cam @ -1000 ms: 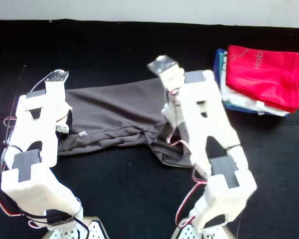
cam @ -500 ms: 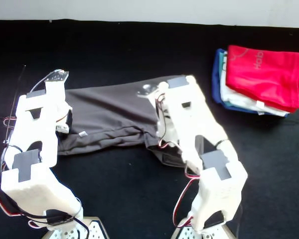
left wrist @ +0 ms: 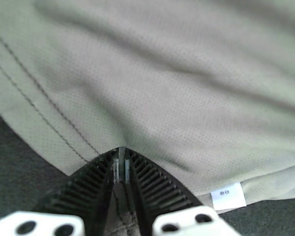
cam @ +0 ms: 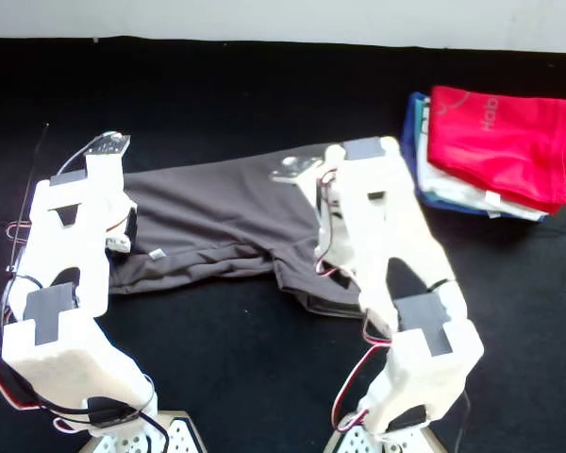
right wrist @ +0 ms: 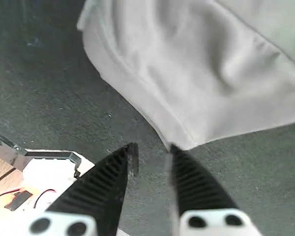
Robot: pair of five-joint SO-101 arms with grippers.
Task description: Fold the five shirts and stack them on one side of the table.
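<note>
Table: black cloth-covered top (cam: 217, 85), with the 2 arms at its near edge.
Grey shirt: lies spread on the middle of the table (cam: 217, 212), its long axis running side to side from the left arm across to the right arm. The far part is smooth. The near edge is bunched into wrinkles, and a folded-under flap sits at the right arm's end.
Stack: folded shirts (cam: 481, 193) piled at the far right of the table, well apart from the grey shirt. A red shirt (cam: 500, 137) lies on top, with white and blue layers showing beneath it.
Left gripper: its 2 ribbed fingers are pressed together (left wrist: 122, 152), pinching a fold of the grey shirt at that shirt's left end, just inside the stitched hem.
Right gripper: fingers parted by a narrow gap (right wrist: 151, 150) with nothing between them. They hang over bare table just beside the shirt's hemmed edge, and 1 fingertip (right wrist: 173, 150) is close to the cloth's corner.
Tag: 1 small white label (left wrist: 227, 194) at the shirt's near edge, close to the left gripper.
</note>
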